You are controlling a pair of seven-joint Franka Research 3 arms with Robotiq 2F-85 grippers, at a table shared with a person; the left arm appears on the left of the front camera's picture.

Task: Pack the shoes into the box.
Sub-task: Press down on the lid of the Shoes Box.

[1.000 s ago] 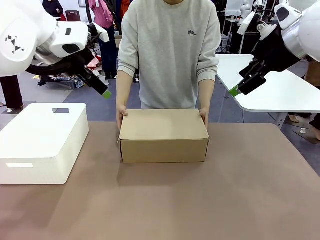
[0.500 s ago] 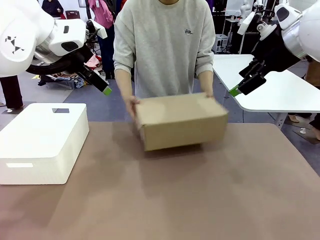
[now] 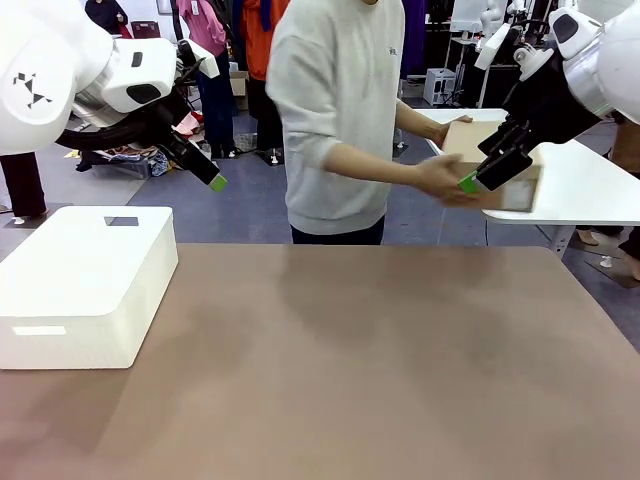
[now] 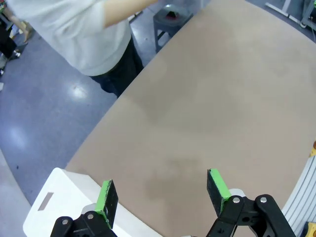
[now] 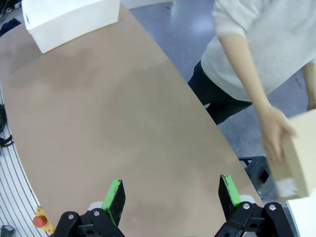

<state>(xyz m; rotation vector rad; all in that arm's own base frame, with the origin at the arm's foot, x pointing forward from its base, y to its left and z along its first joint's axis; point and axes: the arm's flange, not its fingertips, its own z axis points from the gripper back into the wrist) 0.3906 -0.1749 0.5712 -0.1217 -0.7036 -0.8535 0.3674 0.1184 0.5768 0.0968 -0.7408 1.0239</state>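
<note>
- The box (image 3: 505, 178) was partly hidden behind the right pincer (image 3: 468, 183) in the front view.
- In the right wrist view, the picture's edge cut the box off, and the person's hand (image 5: 273, 138) was motion-blurred.

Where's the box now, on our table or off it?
Off it: the person's hands hold the box over the white side table.

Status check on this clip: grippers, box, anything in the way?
Left gripper open, right gripper open, both raised. Box in person's hands, off the table. White block at left.
</note>
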